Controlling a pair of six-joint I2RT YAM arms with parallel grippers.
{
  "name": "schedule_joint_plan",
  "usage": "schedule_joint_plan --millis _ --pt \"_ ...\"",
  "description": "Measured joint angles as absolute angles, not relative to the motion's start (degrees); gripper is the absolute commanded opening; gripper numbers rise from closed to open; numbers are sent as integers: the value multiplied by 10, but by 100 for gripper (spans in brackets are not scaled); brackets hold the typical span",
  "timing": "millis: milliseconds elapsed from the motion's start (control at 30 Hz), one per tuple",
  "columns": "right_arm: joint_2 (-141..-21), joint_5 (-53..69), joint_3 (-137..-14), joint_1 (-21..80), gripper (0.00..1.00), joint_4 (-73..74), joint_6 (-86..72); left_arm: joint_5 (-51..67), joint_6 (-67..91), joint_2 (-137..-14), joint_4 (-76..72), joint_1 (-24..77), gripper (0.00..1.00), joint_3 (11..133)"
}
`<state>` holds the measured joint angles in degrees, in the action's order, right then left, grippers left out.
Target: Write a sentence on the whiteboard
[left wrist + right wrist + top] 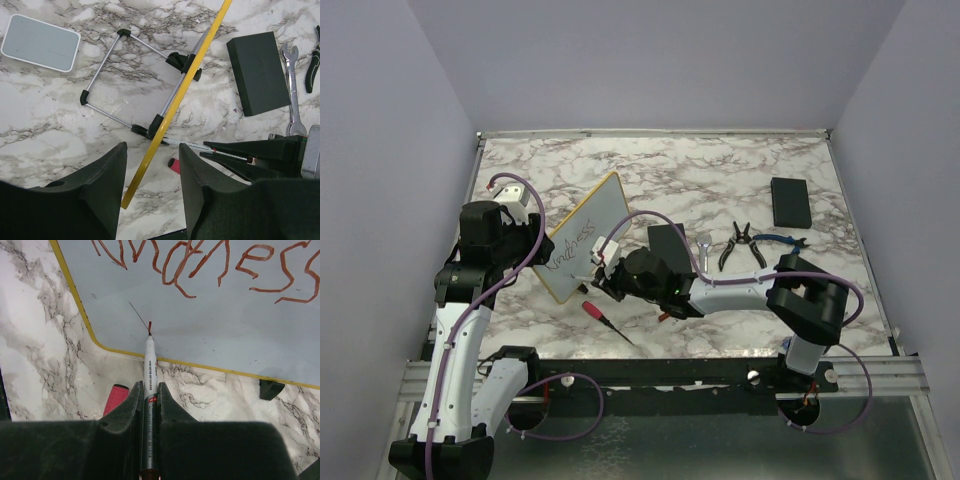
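Note:
The whiteboard (592, 222) leans tilted on a wire stand (117, 75) at the table's left middle. In the left wrist view it shows edge-on as a thin yellow frame (186, 82). The sentence (570, 247) is one cursive word, reddish-brown in the right wrist view (210, 265). My right gripper (149, 385) is shut on a white marker (149, 365). The marker's tip rests on the board's face just above the lower frame, beside a thin stroke. My left gripper (152, 146) stands open over the board's near corner. The yellow edge passes between its fingers, with gaps on both sides.
A red-handled screwdriver (605, 322) lies in front of the board. A black block (668, 240), a wrench (704, 250) and pliers (740, 245) lie to the right, and a black slab (790, 200) farther back. A grey white-rimmed pad (40, 42) lies behind the stand.

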<state>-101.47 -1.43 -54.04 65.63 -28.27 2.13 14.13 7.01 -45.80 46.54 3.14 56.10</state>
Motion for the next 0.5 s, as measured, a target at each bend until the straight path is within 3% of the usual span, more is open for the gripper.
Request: schedule_joint_plan --millis 500 --pt "-1016 -21 -540 656 1 -278 9 141 70 -458 465 31 47 561"
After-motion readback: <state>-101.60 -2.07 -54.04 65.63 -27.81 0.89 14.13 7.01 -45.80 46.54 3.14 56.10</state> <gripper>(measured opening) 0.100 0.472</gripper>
